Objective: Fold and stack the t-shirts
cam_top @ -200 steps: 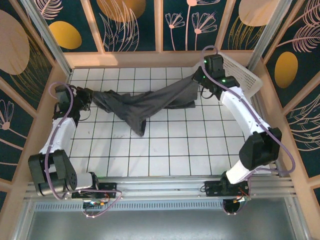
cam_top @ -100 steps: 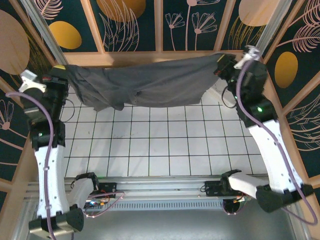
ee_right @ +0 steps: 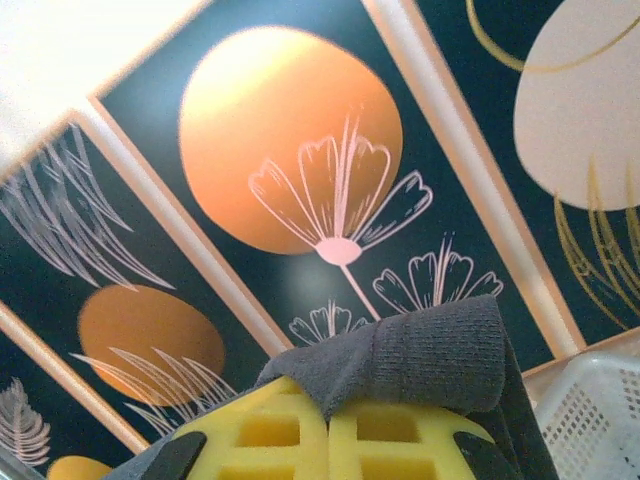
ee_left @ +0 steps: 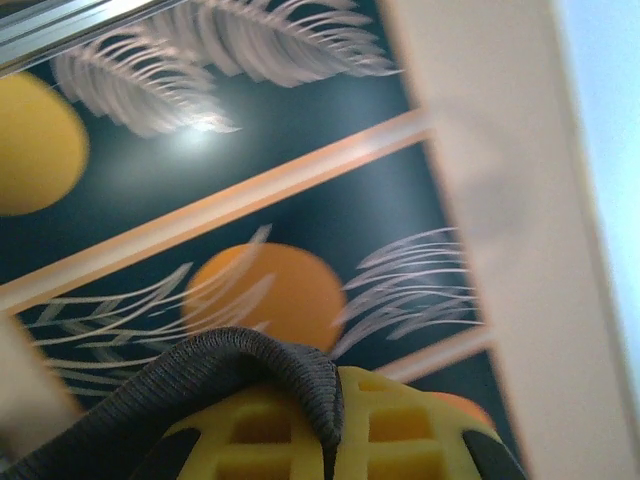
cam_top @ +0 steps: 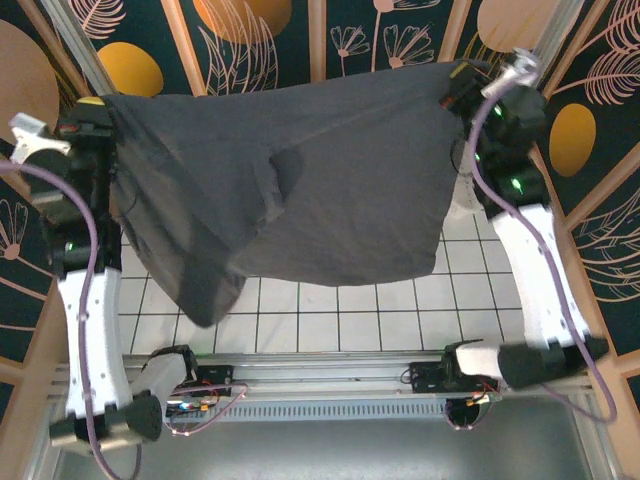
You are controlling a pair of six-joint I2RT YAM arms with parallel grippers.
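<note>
Hanging over the surface (cam_top: 400, 320), the t-shirt (cam_top: 320, 180) is spread wide. The left hand (ee_left: 342, 425) and right hand (ee_right: 328, 428) clamp its edge.

BLOCKED: t-shirt (cam_top: 300, 190) stretched like a curtain between raised left arm (cam_top: 85, 290) and right arm (cam_top: 535, 270), over far and middle tabletop (cam_top: 380, 322) | OPEN: near tile rows below its hem | FAR RIGHT: white basket (ee_right: 590, 410) | SIDES: wall panels (cam_top: 270, 40) close
</note>
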